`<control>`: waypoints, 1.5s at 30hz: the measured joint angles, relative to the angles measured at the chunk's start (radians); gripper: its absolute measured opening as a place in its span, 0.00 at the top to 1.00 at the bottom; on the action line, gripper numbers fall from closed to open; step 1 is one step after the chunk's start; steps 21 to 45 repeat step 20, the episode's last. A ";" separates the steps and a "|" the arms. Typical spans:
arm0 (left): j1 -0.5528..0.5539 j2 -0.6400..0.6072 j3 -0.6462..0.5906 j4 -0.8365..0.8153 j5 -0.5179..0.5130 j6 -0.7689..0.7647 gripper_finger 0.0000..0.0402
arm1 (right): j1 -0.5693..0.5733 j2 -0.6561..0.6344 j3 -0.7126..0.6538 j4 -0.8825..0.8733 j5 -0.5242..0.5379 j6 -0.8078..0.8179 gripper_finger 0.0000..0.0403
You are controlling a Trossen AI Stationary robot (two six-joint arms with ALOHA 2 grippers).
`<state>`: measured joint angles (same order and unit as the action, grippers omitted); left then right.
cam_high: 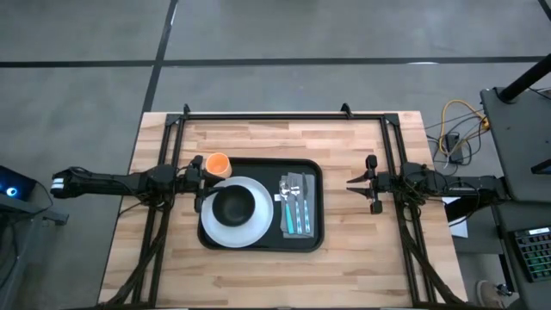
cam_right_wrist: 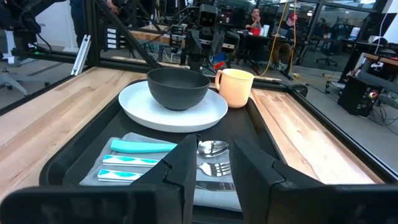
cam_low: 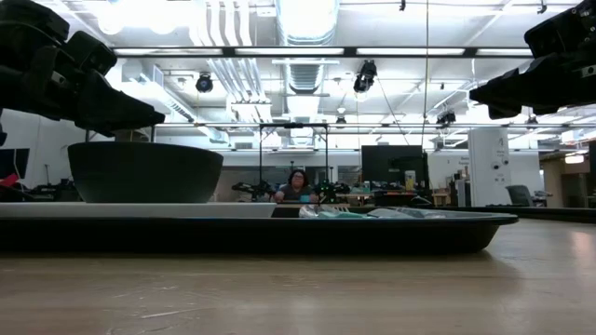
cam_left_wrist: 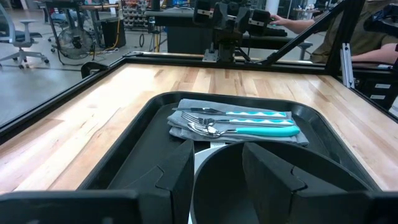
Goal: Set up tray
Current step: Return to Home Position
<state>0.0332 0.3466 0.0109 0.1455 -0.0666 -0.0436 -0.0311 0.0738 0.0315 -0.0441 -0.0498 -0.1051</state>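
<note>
A robotics lab: bare ceiling ducts (cam_low: 228, 37), strip lights (cam_low: 372, 51), an office chair (cam_left_wrist: 25, 37), loose cables (cam_high: 452, 120), concrete floor (cam_high: 77, 52), a person (cam_low: 298, 184) seated behind.

The large black rectangular low-rimmed tray (cam_high: 317, 172) is plain matte black. The round white ceramic plate (cam_high: 213, 231) has no pattern. The small black bowl (cam_high: 233, 205) is evenly dark, and the rounded cup (cam_high: 217, 164) is pale orange. The folded cloth napkin (cam_left_wrist: 193, 104) is grey. The solid-handled utensil (cam_left_wrist: 267, 131) is turquoise; the patterned-handled utensils (cam_left_wrist: 258, 115) show white waves on turquoise, with silver heads. The wooden plank counter (cam_high: 258, 138) is striped blond.
</note>
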 joint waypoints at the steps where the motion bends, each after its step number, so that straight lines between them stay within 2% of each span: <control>1: 0.000 0.000 0.000 0.000 0.000 0.000 0.71 | 0.000 0.000 0.000 0.000 0.000 0.000 0.79; 10: 0.000 0.000 0.000 0.000 0.000 0.000 0.71 | 0.000 0.000 0.000 0.000 0.000 0.000 0.83; 20: 0.000 0.000 0.000 0.000 0.000 0.000 0.71 | 0.000 0.000 0.000 0.000 0.000 0.000 0.80; 45: 0.000 0.000 0.000 0.000 0.000 0.000 0.71 | 0.000 0.000 0.000 0.000 0.000 0.000 0.80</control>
